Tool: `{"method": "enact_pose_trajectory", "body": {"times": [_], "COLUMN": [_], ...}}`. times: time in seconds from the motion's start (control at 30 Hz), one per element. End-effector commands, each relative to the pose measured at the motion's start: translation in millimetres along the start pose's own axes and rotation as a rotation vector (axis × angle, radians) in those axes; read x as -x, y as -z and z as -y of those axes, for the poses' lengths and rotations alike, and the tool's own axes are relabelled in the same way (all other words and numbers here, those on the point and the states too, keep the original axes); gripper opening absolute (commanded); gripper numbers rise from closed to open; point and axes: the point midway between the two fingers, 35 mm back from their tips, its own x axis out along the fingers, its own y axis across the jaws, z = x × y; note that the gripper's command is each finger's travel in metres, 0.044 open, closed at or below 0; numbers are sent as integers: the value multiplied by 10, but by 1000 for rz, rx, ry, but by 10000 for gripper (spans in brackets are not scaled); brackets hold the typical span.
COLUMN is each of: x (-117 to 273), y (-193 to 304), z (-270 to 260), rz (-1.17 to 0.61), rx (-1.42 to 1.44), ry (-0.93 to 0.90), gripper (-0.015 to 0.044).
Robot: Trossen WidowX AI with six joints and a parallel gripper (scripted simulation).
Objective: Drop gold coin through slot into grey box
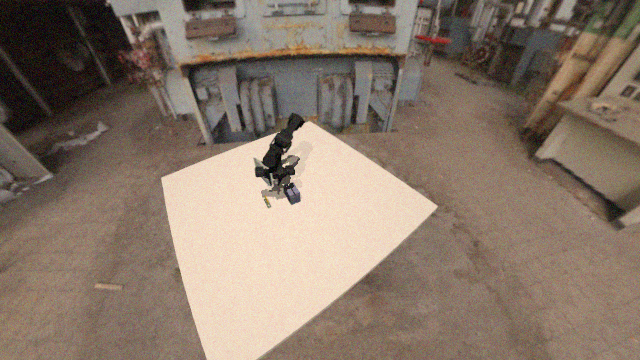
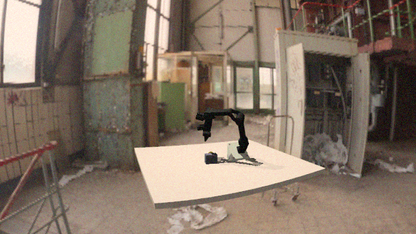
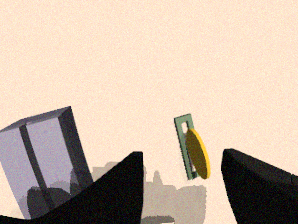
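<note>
The coin [image 3: 197,153] stands on edge in its green holder [image 3: 184,141] on the surface; we judge it thin, rigid, slippery, so we'd pinch its flat faces. Jaws partly open, empty.

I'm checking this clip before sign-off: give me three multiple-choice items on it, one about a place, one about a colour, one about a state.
1. In the wrist view, where is the coin relative to the box?
A. right of it
B. left of it
C. on its lid

2. What colour is the coin's holder?
A. red
B. green
C. white

3. What is the tool doing?
A. gripping the coin
B. gripping the box
C. holding nothing, above the table

Answers: 1 A, the coin sits to the box's right; 2 B, a green strip lies beside the gold disc; 3 C, the fingers show only bare gap between them.
</note>
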Motion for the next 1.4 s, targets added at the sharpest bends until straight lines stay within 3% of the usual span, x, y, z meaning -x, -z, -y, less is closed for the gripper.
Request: {"method": "enact_pose_trajectory", "body": {"times": [0.0,1.37], "x": [-361,-1152], "y": [342,599], "z": [474,469], "rz": [-121,-141], "rx": [165,227], "ry": [-135,-197], "gripper": [161,161]}}
